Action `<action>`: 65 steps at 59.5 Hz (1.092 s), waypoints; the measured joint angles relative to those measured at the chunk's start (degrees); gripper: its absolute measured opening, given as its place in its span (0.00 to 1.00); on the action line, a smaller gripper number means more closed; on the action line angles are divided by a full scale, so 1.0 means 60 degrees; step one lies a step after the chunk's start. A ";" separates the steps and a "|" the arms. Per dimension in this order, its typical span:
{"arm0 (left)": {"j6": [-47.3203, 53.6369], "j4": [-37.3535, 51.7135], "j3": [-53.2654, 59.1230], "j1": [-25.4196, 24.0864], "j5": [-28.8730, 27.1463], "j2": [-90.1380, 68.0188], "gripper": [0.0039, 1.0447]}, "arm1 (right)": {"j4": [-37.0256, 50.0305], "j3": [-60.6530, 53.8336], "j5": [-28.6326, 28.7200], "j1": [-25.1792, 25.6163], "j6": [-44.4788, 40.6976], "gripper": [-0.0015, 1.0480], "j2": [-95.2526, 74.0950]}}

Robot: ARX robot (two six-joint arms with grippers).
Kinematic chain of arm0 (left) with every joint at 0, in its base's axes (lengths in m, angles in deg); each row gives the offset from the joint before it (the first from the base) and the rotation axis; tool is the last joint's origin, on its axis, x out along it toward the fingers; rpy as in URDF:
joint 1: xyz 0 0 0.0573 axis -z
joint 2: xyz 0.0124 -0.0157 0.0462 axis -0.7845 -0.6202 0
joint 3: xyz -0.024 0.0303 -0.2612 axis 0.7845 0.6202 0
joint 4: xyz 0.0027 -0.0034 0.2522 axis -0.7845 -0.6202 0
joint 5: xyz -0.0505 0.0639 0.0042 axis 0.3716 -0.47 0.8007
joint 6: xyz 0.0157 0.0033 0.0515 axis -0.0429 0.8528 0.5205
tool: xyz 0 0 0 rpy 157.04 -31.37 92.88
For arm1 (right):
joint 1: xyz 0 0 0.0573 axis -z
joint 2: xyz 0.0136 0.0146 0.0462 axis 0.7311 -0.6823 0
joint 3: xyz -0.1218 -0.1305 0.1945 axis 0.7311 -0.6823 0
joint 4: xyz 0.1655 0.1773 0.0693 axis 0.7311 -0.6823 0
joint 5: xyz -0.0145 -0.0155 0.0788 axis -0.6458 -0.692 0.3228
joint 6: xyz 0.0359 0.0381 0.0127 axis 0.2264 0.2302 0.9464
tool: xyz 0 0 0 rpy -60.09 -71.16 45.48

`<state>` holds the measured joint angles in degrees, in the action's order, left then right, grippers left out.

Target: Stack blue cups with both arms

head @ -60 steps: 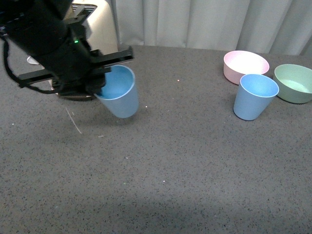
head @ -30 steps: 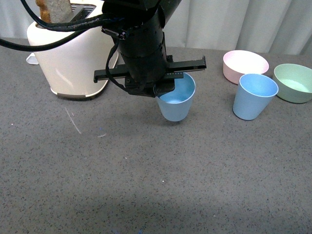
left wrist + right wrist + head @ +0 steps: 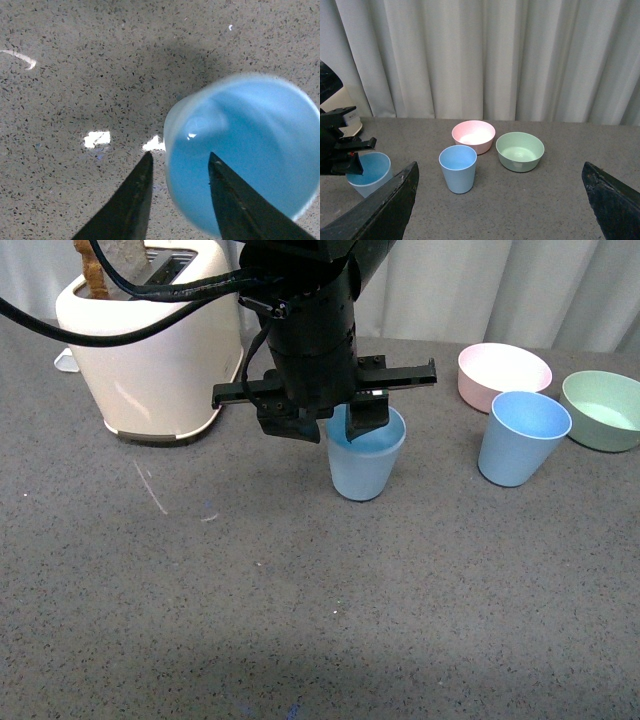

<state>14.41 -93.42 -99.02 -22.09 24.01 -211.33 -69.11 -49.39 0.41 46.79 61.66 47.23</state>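
Front view: the left tool (image 3: 333, 428) is down over the first blue cup (image 3: 367, 462). That cup stands upright on the grey worktop (image 3: 300, 620), roughly mid-scene and to the right of the toaster (image 3: 150, 360). One finger dips into the cup's mouth and the other hangs outside its left wall. The second blue cup (image 3: 522, 438) stands well off to the right, just on the near side of the pink bowl (image 3: 504, 373), and the green bowl (image 3: 603, 410) is further right.

Left wrist view: the left tool (image 3: 180, 157) is partly open and straddles the rim of the first blue cup (image 3: 250, 150). There's a sliver of gap on each side of the wall, so it isn't pinching anything. The cup looks a bit blurry here.

Right wrist view: the right tool (image 3: 499, 172) is spread wide with nothing between its fingers. Beyond it stand the second blue cup (image 3: 458, 168), the pink bowl (image 3: 473, 135) and the green bowl (image 3: 520, 151). The first blue cup (image 3: 369, 172) is far off to the left.
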 joint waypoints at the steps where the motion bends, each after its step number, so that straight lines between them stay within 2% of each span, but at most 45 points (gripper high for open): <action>1: 0.0000 0.0004 0.0000 0.0000 0.0004 0.0000 0.37 | 0.0000 0.0000 -0.0004 0.0000 0.0000 0.91 0.0000; 5: 0.0000 0.0040 0.0000 0.0000 0.0007 0.0004 0.46 | 0.0000 0.0000 0.0000 0.0000 0.0000 0.91 0.0000; 10: 0.0040 0.0499 0.0222 -0.0047 -0.0040 0.0211 0.63 | 0.0000 0.0000 0.0000 0.0000 0.0000 0.91 0.0000; 11: 0.0015 0.0586 0.0342 -0.0084 -0.0062 0.0357 0.69 | 0.0000 0.0000 0.0000 0.0000 0.0000 0.91 0.0000; 18: 0.0015 0.0820 0.0637 -0.0182 -0.0080 0.0794 0.86 | 0.0000 0.0000 -0.0004 0.0000 0.0004 0.91 0.0000; 19: 0.0135 0.1104 0.0754 -0.0182 -0.0321 0.0863 0.88 | 0.0000 0.0000 -0.0004 0.0000 0.0000 0.91 0.0000; 21: 0.0616 0.2313 0.1300 -0.0182 -0.1031 0.1035 0.85 | 0.0000 0.0000 0.0000 0.0000 0.0000 0.91 0.0000; 22: 0.1115 0.3625 0.1887 -0.0222 -0.1789 0.1191 0.81 | 0.0000 0.0000 0.0000 0.0000 0.0000 0.91 0.0000; 25: 0.2127 0.6014 0.3264 -0.0310 -0.2747 0.1566 0.73 | 0.0000 0.0000 0.0011 0.0000 0.0000 0.91 0.0000; 30: 0.3315 0.9566 0.5490 -0.0619 -0.2947 0.2218 0.61 | -0.0004 0.0000 -0.0004 0.0000 0.0004 0.91 0.0000; 33: 0.3963 1.2764 0.7209 -0.1020 -0.2750 0.2914 0.50 | 0.0000 0.0000 -0.0007 0.0000 0.0000 0.91 0.0000; 38: 0.4302 1.4586 0.8371 -0.1413 -0.2477 0.3887 0.38 | 0.0000 0.0000 -0.0007 0.0000 0.0000 0.91 0.0000; 43: 0.4492 1.5329 0.9479 -0.1836 -0.2182 0.5020 0.25 | 0.0000 0.0000 -0.0004 0.0000 0.0000 0.91 0.0000; 50: 0.4594 1.5464 1.1100 -0.2346 -0.1621 0.6011 0.03 | 0.0000 0.0000 0.0015 0.0000 0.0000 0.91 0.0000; 65: 0.4710 1.5314 1.2983 -0.3136 -0.0765 0.8065 0.03 | 0.0000 0.0000 0.0000 0.0000 0.0000 0.91 0.0000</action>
<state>42.67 -1.53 -21.12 -40.91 19.42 -162.94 -69.11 -49.39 0.41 46.79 61.66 47.23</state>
